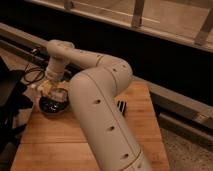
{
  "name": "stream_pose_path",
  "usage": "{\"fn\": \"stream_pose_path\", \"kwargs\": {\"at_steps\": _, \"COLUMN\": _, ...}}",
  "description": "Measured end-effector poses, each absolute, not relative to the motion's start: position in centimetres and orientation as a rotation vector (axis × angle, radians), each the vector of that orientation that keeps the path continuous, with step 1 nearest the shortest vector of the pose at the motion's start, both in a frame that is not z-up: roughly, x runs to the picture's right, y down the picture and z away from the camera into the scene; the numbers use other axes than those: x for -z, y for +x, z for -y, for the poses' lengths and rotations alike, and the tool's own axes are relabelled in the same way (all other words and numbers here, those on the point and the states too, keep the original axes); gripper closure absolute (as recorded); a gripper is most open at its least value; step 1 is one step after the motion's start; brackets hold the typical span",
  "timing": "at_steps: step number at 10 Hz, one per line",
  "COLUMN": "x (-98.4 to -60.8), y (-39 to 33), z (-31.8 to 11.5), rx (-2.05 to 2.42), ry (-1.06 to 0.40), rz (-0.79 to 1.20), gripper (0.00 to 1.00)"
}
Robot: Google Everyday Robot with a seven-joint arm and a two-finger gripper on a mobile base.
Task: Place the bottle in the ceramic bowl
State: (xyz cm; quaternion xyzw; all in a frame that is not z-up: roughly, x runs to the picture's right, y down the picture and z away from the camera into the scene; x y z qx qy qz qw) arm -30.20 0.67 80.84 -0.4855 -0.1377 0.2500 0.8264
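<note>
The dark round ceramic bowl sits near the left rear edge of the light wooden desk, with bare wood open in front. The claw hangs directly over the bowl. A pale bottle is at the claw, above the bowl's rim. Its grip cannot be told.

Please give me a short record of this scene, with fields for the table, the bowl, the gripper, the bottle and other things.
table: wooden top, with the white arm reaching across it
bowl: dark and round, on the table near its left edge in the picture
gripper: low, directly over the bowl
bottle: cannot be made out apart from the gripper
other: small dark object on the table beside the arm; black cable beyond the table
</note>
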Motion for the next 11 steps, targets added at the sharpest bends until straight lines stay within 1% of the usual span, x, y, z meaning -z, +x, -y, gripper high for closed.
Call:
{"fn": "stream_pose_path", "kwargs": {"at_steps": 2, "x": -81.0, "y": -29.0, "z": -0.8, "rx": -0.574, "ry": -1.030, "rz": 0.347, "gripper": 0.65}}
{"fn": "stream_pose_path", "kwargs": {"at_steps": 3, "x": -81.4, "y": -28.0, "z": -0.8, "rx": -0.601, "ry": -1.025, "rz": 0.371, "gripper": 0.52}}
{"fn": "stream_pose_path", "kwargs": {"at_steps": 4, "x": -81.5, "y": -28.0, "z": -1.0, "rx": -0.605, "ry": -1.025, "rz": 0.376, "gripper": 0.45}}
{"fn": "stream_pose_path", "kwargs": {"at_steps": 5, "x": -81.9, "y": -28.3, "z": -1.5, "rx": -0.609, "ry": -1.027, "rz": 0.381, "gripper": 0.33}}
{"fn": "stream_pose_path", "kwargs": {"at_steps": 6, "x": -82.3, "y": -28.2, "z": -1.9, "rx": -0.616, "ry": -1.027, "rz": 0.381, "gripper": 0.25}}
{"fn": "stream_pose_path", "kwargs": {"at_steps": 7, "x": -82.8, "y": -28.1, "z": -2.2, "rx": -0.622, "ry": -1.029, "rz": 0.376, "gripper": 0.20}}
{"fn": "stream_pose_path", "kwargs": {"at_steps": 9, "x": -83.7, "y": -29.6, "z": -3.6, "rx": -0.598, "ry": -1.049, "rz": 0.353, "gripper": 0.20}}
{"fn": "stream_pose_path", "kwargs": {"at_steps": 11, "x": -83.0, "y": -29.7, "z": -2.8, "rx": -0.586, "ry": -1.019, "rz": 0.351, "gripper": 0.20}}
